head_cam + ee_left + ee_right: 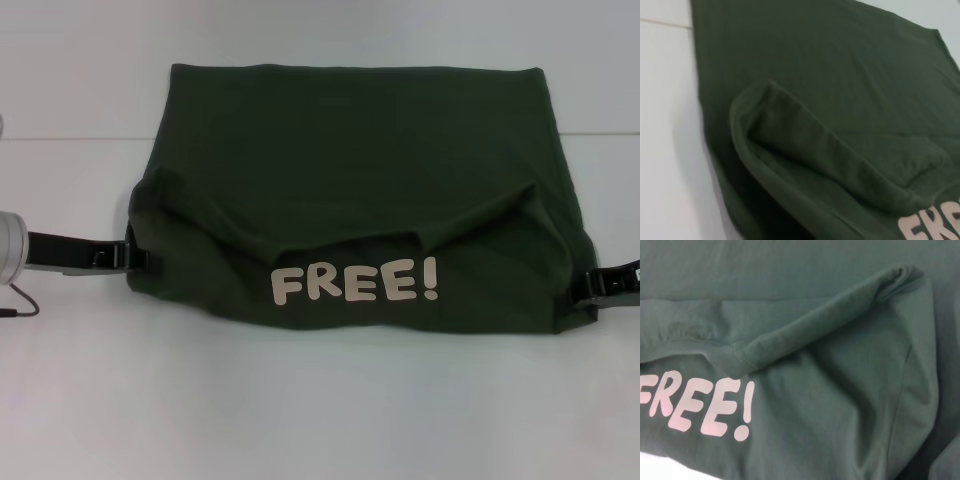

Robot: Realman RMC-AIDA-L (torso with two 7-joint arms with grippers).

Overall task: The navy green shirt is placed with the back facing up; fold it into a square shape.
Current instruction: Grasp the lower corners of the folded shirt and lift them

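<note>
The left gripper (135,258) sits at the left edge of the navy green shirt (360,160), its black fingers right against the cloth where the near layer bulges. The right gripper (590,290) meets the shirt's right edge the same way, low on the near corner. The left jaws are most likely pinching the fabric, but whether the right pair is pinching it or merely lying beside it cannot be told; the fingertips are lost against the dark cloth, and neither wrist view shows its own fingers.

Between the two grippers the shirt lies on the white table (320,410), long axis running left to right across the head view. Its near part is doubled back over itself, so a band bearing the pale lettering "FREE!" (355,283) faces up and reads upright from the robot's side. The rolled edge of that folded band forms a raised, sagging ridge (830,155) crossing the shirt from side to side, dipping toward the middle above the print. Beyond the ridge the cloth lies flat and plain, ending in a straight far edge.

At the far left, a light grey arm segment (8,250) and a thin dark cable (22,305) rest over the table
</note>
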